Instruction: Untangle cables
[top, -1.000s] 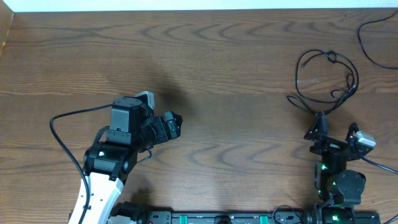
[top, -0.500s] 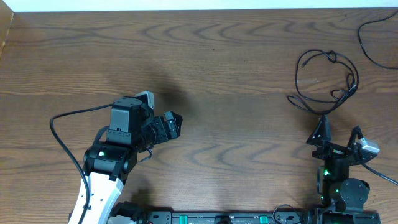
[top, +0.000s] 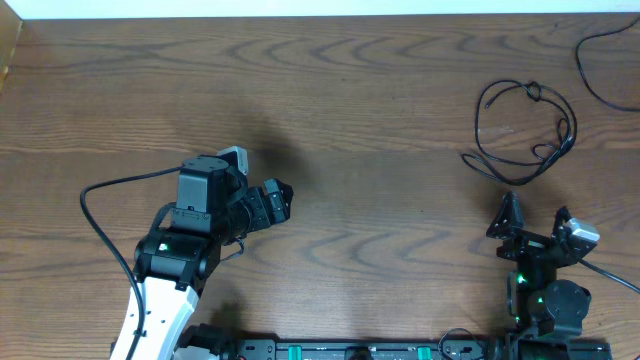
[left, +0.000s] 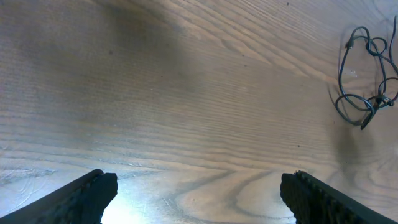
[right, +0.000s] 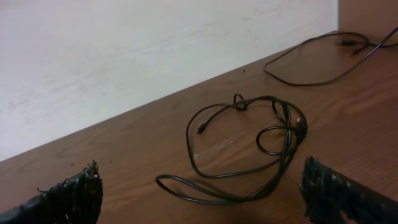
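The cables (top: 533, 93) are a loose tangle of thin black cord with a small knot at its far side, lying on the wooden table at the right. The tangle also shows in the right wrist view (right: 239, 102) and, far off, in the left wrist view (left: 371, 104). My right gripper (top: 533, 218) is open and empty just in front of the tangle, not touching it; its fingers frame the cord in the right wrist view (right: 208, 196). My left gripper (top: 278, 197) is open and empty over bare wood at left centre (left: 199, 199).
A second thin black cable (top: 580, 60) lies apart at the far right corner, also in the right wrist view (right: 292, 81). A white wall runs along the table's far edge. The left arm's thick black cord (top: 100, 190) loops at the left.
My right gripper has drawn back a little from the tangle toward the front edge. The left arm and the cables have not moved.
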